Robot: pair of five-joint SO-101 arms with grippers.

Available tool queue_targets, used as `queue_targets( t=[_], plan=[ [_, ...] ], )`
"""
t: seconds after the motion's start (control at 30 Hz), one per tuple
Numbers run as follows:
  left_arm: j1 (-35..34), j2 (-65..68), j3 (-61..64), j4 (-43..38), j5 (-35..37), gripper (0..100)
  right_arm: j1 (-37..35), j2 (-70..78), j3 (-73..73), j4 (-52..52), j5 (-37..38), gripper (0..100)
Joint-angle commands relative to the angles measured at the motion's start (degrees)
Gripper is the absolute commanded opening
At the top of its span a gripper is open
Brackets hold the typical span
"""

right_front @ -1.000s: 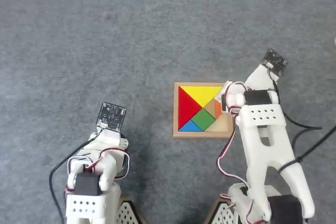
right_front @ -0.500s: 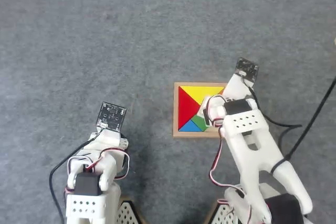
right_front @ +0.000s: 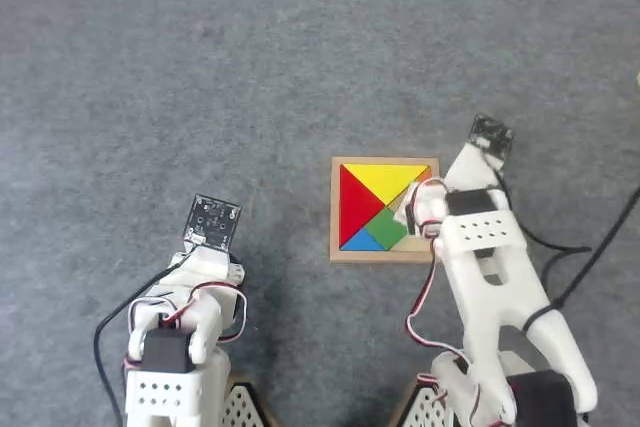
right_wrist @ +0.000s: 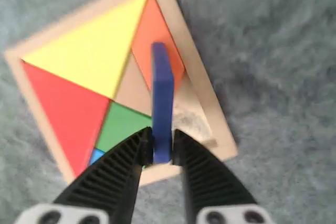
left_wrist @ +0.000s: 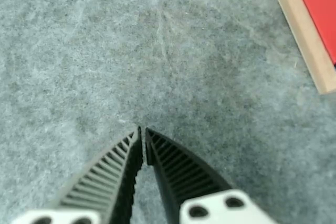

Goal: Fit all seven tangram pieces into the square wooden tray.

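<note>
Grey felt table cover [right_front: 200, 77], under everything. Right arm [right_front: 495, 277], white, stretched forward from the near edge, wrist bent down over the tray's right side. Left arm [right_front: 185, 337], white, folded close to its base, well apart from the tray, wrist aimed at bare felt. Square wooden tray [right_front: 335, 209], flat on the felt, near mid-table. Red triangle [right_front: 355, 209] and yellow triangle [right_front: 380, 179], large, seated in the tray, edges touching. Orange piece [right_wrist: 157, 30] and green piece [right_front: 383, 227], seated alongside. Dark blue piece [right_wrist: 161, 98], on edge, above a bare patch of tray floor. Light blue piece [right_front: 362, 241], small, seated in a near corner. Right gripper [right_wrist: 160, 139], clamped narrowly on the dark blue piece. Left gripper [left_wrist: 142, 132], closed tip to tip, holding nothing.
</note>
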Motion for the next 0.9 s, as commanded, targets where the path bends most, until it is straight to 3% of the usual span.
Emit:
queue_targets(
  t=[0.0, 0.17, 0.43, 0.87],
  plan=[
    [-0.3, -1.2, -0.5, 0.3, 0.4, 2, -2.9, -0.7, 0.7, 0.0, 0.5, 24.3],
    [-0.4, -1.2, -0.5, 0.3, 0.4, 2, -5.8, -0.7, 0.7, -0.9, 0.4, 26.8],
    [-0.4, -1.2, -0.5, 0.3, 0.4, 2, 4.4, -0.8, -1.8, -4.1, 0.9, 26.6],
    [-0.4, -1.2, -0.5, 0.3, 0.4, 2, 3.8, -0.4, 1.9, -6.2, 3.3, 26.6]
  ],
)
